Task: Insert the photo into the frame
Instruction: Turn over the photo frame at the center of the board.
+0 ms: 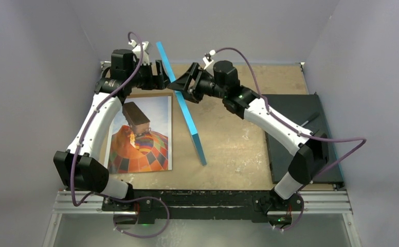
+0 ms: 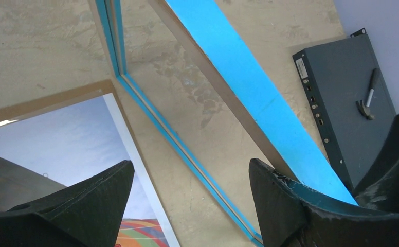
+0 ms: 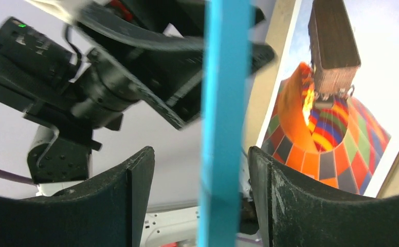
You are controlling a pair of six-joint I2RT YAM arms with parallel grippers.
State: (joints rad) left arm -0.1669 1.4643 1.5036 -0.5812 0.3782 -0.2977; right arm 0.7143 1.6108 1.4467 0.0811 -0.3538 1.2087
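The blue-bordered frame [image 1: 189, 121] stands on its long edge on the table, tilted, running from the back down toward the front. My right gripper [image 1: 179, 85] is open astride its upper bar [image 3: 225, 77], with a gap showing on each side [image 3: 200, 154]. My left gripper [image 1: 159, 77] is open near the frame's far end [image 2: 191, 170], its right finger [image 2: 279, 200] close beside the blue upper bar [image 2: 249, 87]. The photo [image 1: 141, 135] of the hot-air balloon lies face up to the left of the frame, on a brown backing board [image 2: 43, 103].
A flat black box [image 1: 300, 134] with a small hammer-like tool [image 2: 367, 100] on it lies at the table's right side. Purple-grey walls close in the back and both sides. The arm bases sit on the rail along the near edge.
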